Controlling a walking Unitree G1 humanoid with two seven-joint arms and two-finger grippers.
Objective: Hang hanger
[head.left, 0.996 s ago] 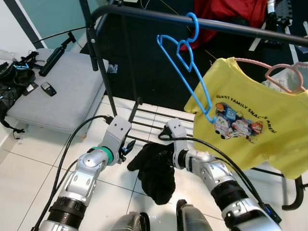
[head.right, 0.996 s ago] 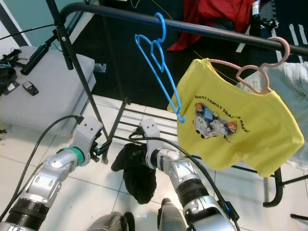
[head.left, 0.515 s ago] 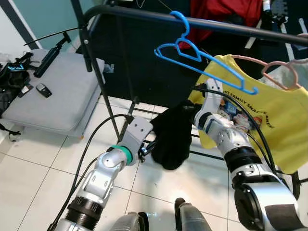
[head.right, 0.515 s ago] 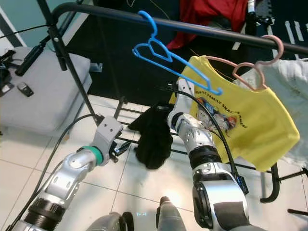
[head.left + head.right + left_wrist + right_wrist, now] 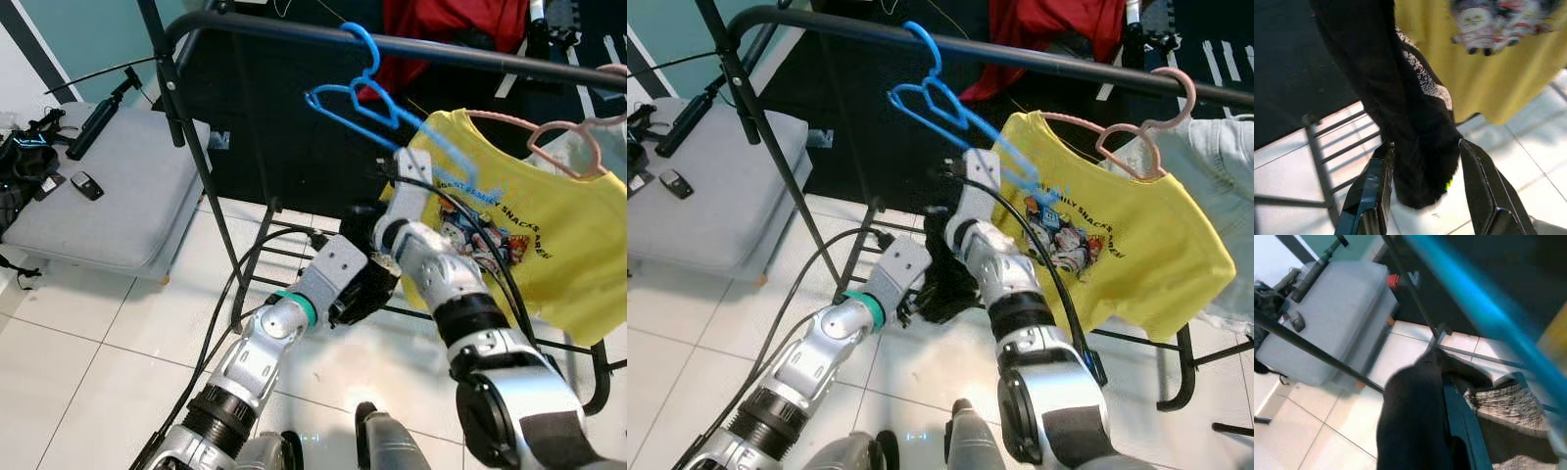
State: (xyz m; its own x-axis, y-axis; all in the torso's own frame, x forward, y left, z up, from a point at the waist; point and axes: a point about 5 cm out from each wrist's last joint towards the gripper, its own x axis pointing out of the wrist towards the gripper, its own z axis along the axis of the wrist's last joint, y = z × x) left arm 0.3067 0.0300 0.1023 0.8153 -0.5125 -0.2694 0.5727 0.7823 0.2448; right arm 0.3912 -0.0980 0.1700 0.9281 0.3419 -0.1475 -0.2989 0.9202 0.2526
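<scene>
Black garment [image 5: 1410,122] hangs between parted fingers of left gripper [image 5: 1422,196], lower end inside gap. Right gripper [image 5: 1449,431] clenched on garment; fingertips hidden by cloth. Blue hanger [image 5: 392,113] blurred.

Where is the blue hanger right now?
The blue hanger hangs by its hook on the black rail, left of the yellow shirt, just above the right end effector.

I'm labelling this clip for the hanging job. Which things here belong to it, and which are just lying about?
Part of the job:
- blue hanger, hooked on the black rail
- black garment
- left tool, fingers either side of the garment
- right tool, holding the garment

Lying about:
- yellow T-shirt on a pink hanger
- grey cushion
- red fabric
</scene>
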